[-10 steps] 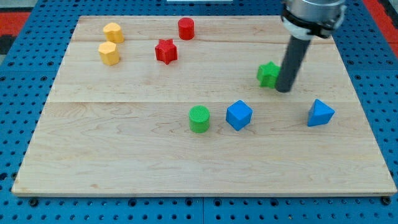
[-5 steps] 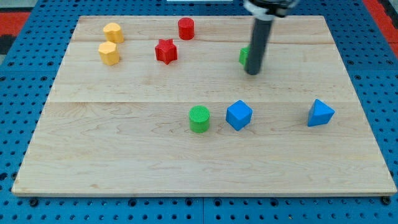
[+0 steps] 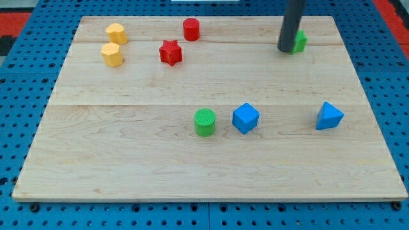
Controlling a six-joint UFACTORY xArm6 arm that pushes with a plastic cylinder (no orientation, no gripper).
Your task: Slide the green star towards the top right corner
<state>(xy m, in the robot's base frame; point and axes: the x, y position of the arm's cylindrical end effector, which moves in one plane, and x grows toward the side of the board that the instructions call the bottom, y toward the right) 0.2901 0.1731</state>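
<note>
Robotics lab bench. Pale wooden board (image 3: 128, 160) laid on blue perforated pegboard base (image 3: 19, 128) with regular hole grid; red perforated panels (image 3: 13, 16) at far corners. Small bright plastic blocks scattered on board; dark rod (image 3: 291, 25) entering from far right.

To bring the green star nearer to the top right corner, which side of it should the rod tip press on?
Press its lower-left side. My tip already sits at the left of the green star, hiding part of it, and the corner lies up and right. A push from there probably sends it the right way.
</note>
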